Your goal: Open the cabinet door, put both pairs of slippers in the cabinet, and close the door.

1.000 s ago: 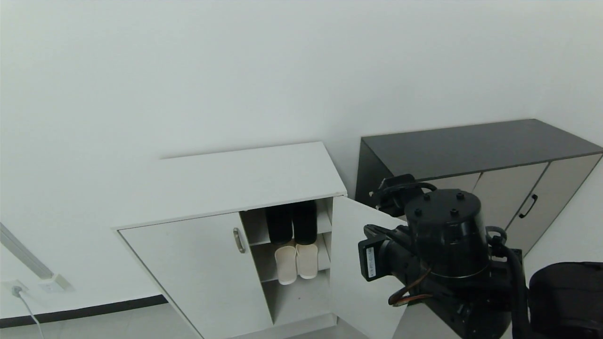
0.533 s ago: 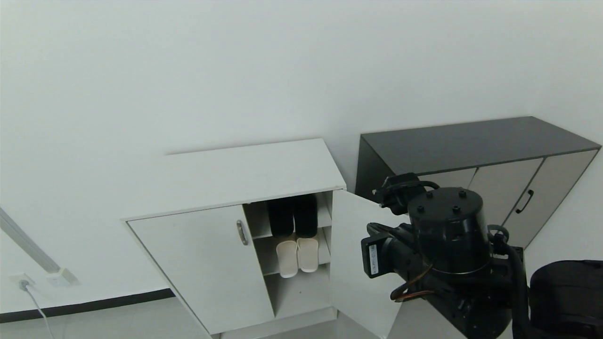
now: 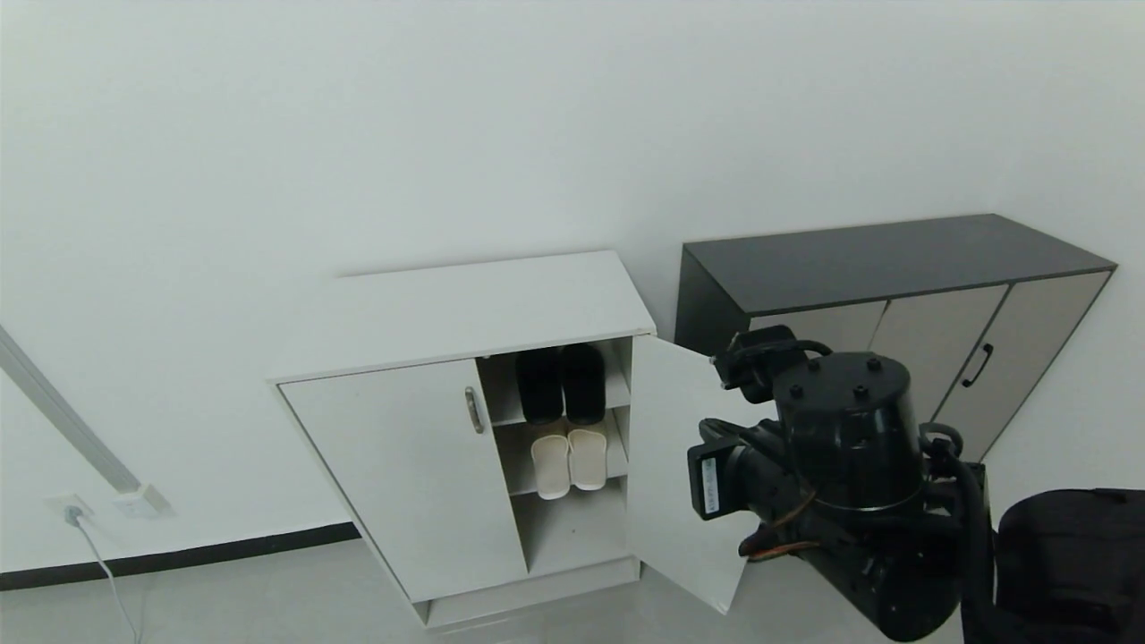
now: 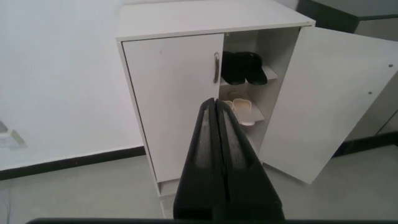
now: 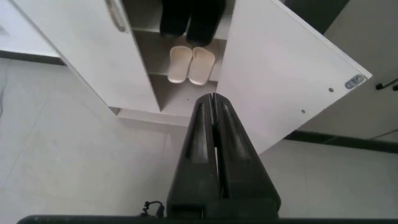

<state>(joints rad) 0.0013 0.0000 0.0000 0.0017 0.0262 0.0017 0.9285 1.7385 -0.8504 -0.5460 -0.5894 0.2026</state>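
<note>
The white cabinet (image 3: 474, 304) stands against the wall with its left door shut and its right door (image 3: 671, 465) swung open toward me. Black slippers (image 3: 562, 385) lie on the upper shelf. White slippers (image 3: 569, 461) lie on the shelf below, toes outward. My left gripper (image 4: 215, 102) is shut and empty, held in front of the cabinet's shut left door (image 4: 174, 99). My right gripper (image 5: 214, 98) is shut and empty too, hanging over the floor before the open compartment, near the open door (image 5: 280, 81). Both pairs also show as white slippers (image 5: 191, 65) and black slippers (image 4: 244, 67).
A dark-topped cabinet (image 3: 894, 259) with grey doors stands right beside the white one, just behind the open door. A wall socket with a cable (image 3: 72, 512) and a slanted conduit are at the far left. Grey floor (image 3: 268, 599) lies open in front.
The head camera has shifted: the cabinet now sits higher, smaller and further right, with more floor showing. The door and the slippers keep their places relative to each other.
</note>
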